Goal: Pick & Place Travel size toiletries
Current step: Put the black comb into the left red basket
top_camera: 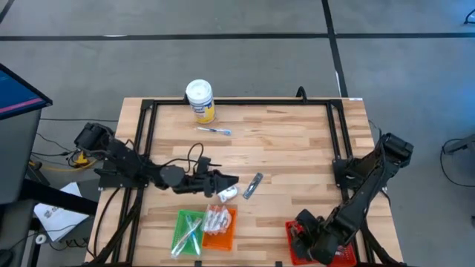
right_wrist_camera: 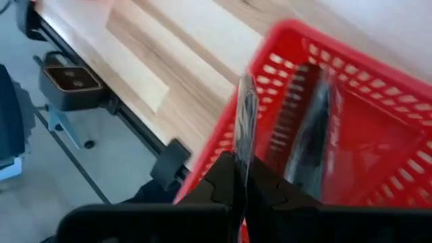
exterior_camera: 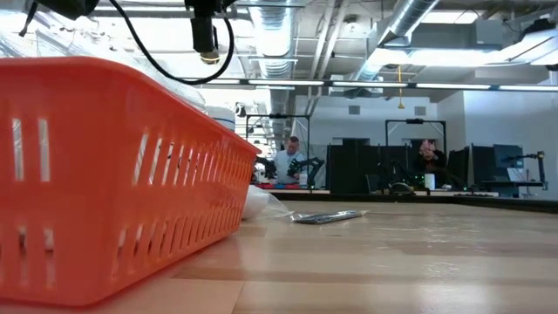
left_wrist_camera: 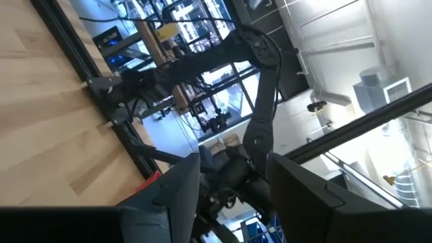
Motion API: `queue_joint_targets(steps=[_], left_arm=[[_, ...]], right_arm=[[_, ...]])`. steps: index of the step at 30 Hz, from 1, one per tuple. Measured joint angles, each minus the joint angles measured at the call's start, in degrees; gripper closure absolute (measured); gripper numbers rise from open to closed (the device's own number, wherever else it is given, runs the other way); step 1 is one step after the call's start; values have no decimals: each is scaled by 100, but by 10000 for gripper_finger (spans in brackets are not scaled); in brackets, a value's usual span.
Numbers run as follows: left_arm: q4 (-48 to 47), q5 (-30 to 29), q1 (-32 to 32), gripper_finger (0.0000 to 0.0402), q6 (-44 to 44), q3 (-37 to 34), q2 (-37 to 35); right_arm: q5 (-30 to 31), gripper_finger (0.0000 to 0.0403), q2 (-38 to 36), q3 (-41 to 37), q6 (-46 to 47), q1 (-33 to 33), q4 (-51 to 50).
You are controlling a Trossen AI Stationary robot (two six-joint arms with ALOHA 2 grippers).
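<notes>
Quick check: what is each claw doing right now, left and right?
Left claw: open, holding nothing, above the table near the white packet.
Right claw: shut on a thin silvery sachet, over the red tray.

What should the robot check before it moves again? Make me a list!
1. Left end effector open, nothing between its fingers in the left wrist view: ok.
2. White packet beside it on the table, not yet in a tray: not ok.
3. Grey tube lying flat on the table, free to pick: ok.
4. Right end effector shut on a thin silvery piece over the red tray: ok.
5. Orange tray has room left: cannot tell.
</notes>
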Motion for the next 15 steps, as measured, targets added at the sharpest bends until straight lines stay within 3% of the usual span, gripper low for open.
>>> queue_joint_targets(steps=[15], left_arm=[[10,0,-18,234,22,0,-2]], right_arm=[[-190,399,-10,-9,-141,-245,-175]])
